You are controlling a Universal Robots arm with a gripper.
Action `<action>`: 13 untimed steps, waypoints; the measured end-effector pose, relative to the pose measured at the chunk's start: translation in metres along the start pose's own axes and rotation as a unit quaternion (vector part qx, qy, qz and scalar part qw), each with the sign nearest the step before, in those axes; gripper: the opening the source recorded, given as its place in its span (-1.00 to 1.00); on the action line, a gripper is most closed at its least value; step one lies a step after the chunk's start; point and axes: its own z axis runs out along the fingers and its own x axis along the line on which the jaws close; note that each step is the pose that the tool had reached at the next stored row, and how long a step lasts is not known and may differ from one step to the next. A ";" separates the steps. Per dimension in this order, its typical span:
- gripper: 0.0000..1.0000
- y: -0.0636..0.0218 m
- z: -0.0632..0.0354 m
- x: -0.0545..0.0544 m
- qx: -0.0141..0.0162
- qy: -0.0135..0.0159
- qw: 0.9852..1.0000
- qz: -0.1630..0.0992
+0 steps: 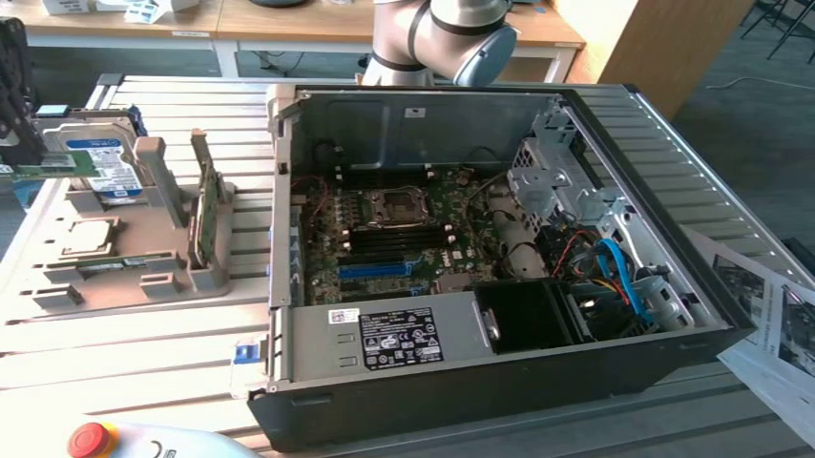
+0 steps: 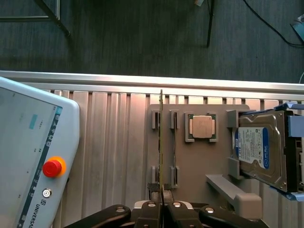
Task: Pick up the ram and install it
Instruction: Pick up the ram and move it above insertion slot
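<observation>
Ram: the ram is off the table, clamped in the gripper. In the wrist view it is seen edge-on, a thin line running out from between the fingers above the holder tray.
Ram, exterior view: the ram shows as a narrow green stick with a white label. It is held level at the exterior view's left edge, in front of the hard drive and well apart from the computer case.
Gripper: the gripper has its black fingers closed on the ram's two faces.
Holder tray: the grey holder tray lies on the slatted table, beneath the ram.
Second stick: a thin stick sits on edge in a tray slot, just beside the CPU.
CPU: the CPU lies flat in its recess, between the slots and the hard drive.
Hard drive: the hard drive rests label-up at one end of the tray.
Taller green card: the taller green card stands upright at the tray side nearest the case.
Computer case: the computer case lies open to the exterior view's right of the tray. Its motherboard is exposed, with a long blue slot.
Teach pendant: the teach pendant lies near the tray, with its red stop button facing up.
Arm: a joint of the arm shows behind the case.
</observation>
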 end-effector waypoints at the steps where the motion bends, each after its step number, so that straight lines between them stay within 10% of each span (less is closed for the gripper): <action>1: -0.76 -0.0002 0.0000 0.000 0.000 0.000 1.000 0.000; 13: -0.76 -0.0090 -0.0005 0.003 -0.001 0.000 1.000 0.000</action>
